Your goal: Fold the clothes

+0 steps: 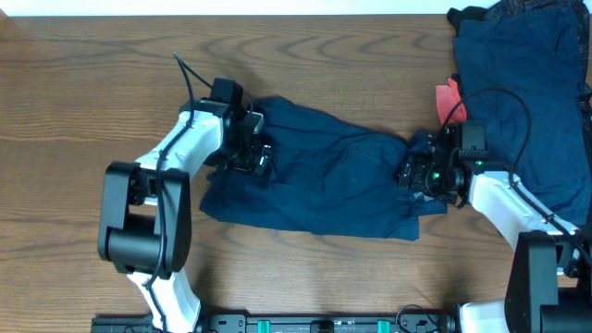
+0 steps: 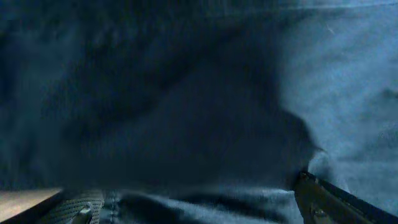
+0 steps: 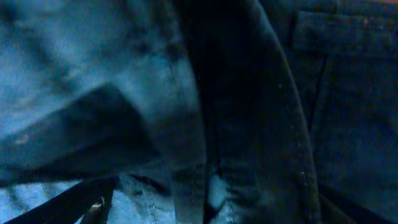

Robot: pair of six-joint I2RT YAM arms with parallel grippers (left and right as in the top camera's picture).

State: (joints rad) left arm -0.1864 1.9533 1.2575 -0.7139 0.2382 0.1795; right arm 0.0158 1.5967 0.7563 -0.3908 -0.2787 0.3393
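the navy shorts (image 1: 324, 180) sit mid-table, looks half folded with edges still sloppy. left hand (image 1: 252, 148) is spread wide at their left end, right hand (image 1: 416, 176) at their right end, can't tell its grip. the pile (image 1: 523, 83) beyond that end looks untouched.

No text, label, brand, number or sign can be read in any of the three views.
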